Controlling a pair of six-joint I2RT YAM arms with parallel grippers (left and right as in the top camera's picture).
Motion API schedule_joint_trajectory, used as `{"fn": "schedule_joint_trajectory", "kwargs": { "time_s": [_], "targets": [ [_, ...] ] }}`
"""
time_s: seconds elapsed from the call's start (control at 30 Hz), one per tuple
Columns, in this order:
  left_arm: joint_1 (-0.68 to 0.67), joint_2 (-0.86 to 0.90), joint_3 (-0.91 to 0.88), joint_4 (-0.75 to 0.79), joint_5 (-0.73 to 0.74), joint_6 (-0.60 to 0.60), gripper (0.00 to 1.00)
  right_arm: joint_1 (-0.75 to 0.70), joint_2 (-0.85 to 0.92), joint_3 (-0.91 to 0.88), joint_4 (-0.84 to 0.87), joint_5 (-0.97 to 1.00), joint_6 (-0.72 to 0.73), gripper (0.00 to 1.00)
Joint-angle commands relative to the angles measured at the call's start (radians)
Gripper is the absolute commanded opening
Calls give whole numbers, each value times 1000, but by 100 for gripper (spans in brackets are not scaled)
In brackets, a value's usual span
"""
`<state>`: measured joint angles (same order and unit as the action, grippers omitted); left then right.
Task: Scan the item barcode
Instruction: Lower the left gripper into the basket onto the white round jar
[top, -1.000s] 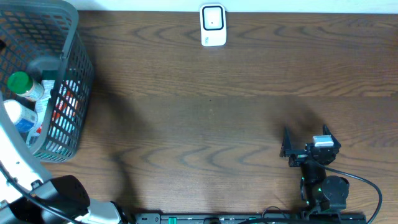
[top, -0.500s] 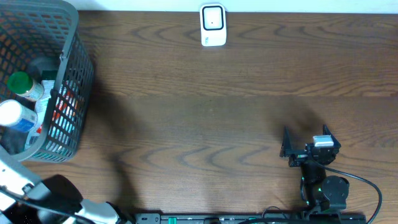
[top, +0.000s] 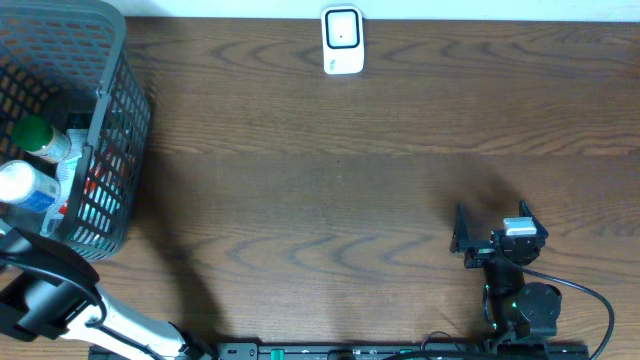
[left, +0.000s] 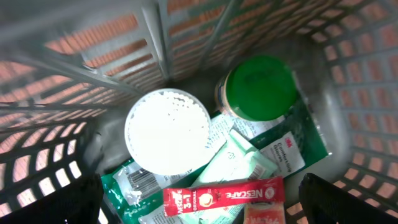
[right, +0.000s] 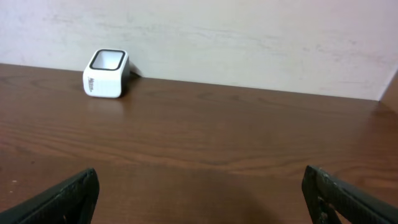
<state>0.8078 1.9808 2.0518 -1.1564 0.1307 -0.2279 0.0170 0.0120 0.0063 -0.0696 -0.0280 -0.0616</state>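
In the grey basket (top: 112, 130) at the left end of the table (top: 350, 200): a white-capped bottle (left: 166, 132), a green-capped jar (left: 260, 87) and a red Nescafé sachet (left: 224, 198), all close together. Likely light and stiff, the bottle, but round and slick; best pinched across the cap from above. Floppy and flat, the sachet. Left gripper (left: 199, 208) spread wide above the pile, empty; right gripper (right: 202, 196) spread too, empty. Sachet legible from the left wrist only; scanner (top: 342, 40) visible from overhead and right wrist only.

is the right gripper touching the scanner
Apart. The overhead view shows the right gripper near the front edge and the scanner at the far edge, bare table between them.
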Motion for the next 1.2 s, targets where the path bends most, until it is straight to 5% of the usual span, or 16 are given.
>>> {"fn": "schedule_joint_trajectory", "kwargs": {
  "time_s": [0.0,1.17],
  "targets": [
    [-1,39,-11,-17,11,17,100,3,-6,-1,-3,5,12,99],
    [-2,80,-258,191,-102,-137,100,3,-6,-1,-3,5,12,99]
  ]
}}
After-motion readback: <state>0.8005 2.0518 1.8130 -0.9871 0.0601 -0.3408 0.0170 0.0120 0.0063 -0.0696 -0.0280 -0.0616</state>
